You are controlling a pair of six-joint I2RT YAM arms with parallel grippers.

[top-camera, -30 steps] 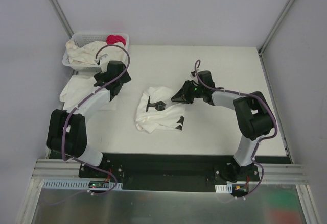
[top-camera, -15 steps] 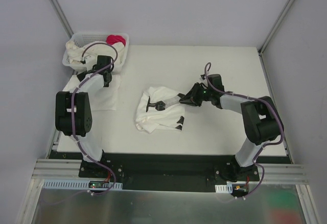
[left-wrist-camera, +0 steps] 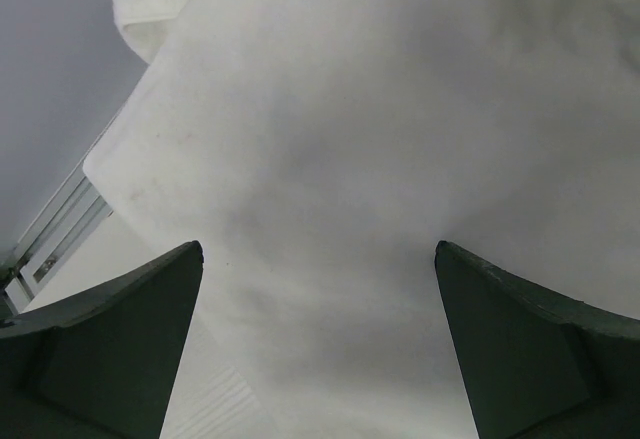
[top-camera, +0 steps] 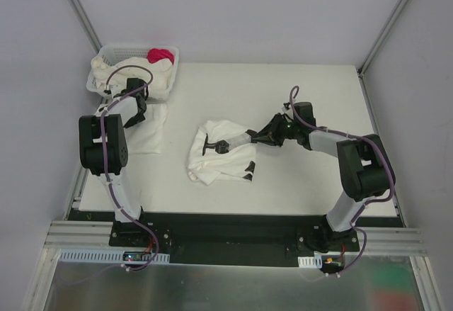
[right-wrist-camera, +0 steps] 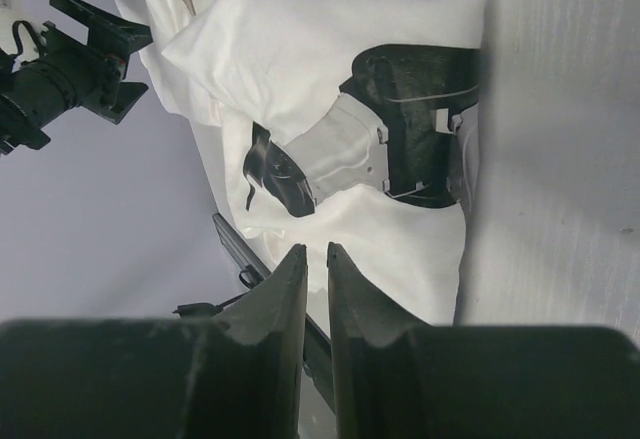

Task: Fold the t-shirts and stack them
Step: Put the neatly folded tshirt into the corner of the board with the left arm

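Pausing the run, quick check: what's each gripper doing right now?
Left gripper: wide open over a white t-shirt, holding nothing.
Right gripper: nearly closed by the printed t-shirt, nothing visible between its fingers.

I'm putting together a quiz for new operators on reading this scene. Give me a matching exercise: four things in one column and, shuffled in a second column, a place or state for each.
Things
1. left hand
2. right hand
3. pink-red cloth
4. printed t-shirt

Places or states
A. bunched up at mid-table
B. wide open, over a flat white t-shirt
C. in the basket at the table's far left corner
D. almost closed, at the printed t-shirt's right edge

Pairs: 1-B, 2-D, 3-C, 4-A
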